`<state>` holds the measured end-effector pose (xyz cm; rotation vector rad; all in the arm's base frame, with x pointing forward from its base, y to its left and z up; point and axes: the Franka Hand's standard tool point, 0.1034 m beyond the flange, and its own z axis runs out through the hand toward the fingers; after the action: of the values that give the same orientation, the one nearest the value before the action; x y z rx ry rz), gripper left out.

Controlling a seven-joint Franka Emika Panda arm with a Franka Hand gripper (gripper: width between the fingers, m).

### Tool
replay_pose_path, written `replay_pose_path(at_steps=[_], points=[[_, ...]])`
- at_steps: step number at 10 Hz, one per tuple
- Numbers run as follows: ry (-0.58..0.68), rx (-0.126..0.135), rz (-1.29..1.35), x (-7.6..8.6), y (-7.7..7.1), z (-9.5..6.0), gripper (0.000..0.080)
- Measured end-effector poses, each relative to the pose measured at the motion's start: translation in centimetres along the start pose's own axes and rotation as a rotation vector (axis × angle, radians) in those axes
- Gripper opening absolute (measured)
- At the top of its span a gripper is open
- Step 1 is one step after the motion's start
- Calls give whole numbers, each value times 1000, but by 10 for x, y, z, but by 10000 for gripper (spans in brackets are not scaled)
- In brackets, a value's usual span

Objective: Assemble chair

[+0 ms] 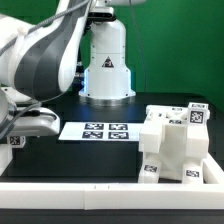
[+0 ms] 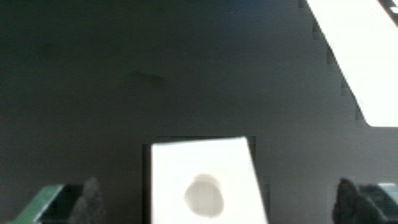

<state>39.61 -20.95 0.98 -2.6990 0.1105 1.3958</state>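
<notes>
The chair (image 1: 175, 145) is a white blocky structure with black-and-white tags, standing on the dark table at the exterior view's right. My gripper (image 1: 24, 133) hangs low at that view's far left, partly hidden behind the arm. In the wrist view the gripper (image 2: 217, 202) is open, its dark fingertips (image 2: 71, 203) wide apart. A small white block with a grey oval mark lies on the table between them, touching neither finger.
The marker board (image 1: 105, 130) lies flat in the middle of the table. A white border rail (image 1: 70, 185) runs along the near edge. The robot's base (image 1: 106, 65) stands behind. A white strip (image 2: 365, 55) shows at the edge of the wrist view.
</notes>
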Motion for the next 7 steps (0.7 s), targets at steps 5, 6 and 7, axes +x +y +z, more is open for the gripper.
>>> replay_pose_path(at_steps=[5, 6, 7], points=[[-10, 4, 5, -1, 0, 5, 337], [-10, 4, 5, -1, 0, 5, 281], [-9, 2, 4, -1, -1, 4, 281]])
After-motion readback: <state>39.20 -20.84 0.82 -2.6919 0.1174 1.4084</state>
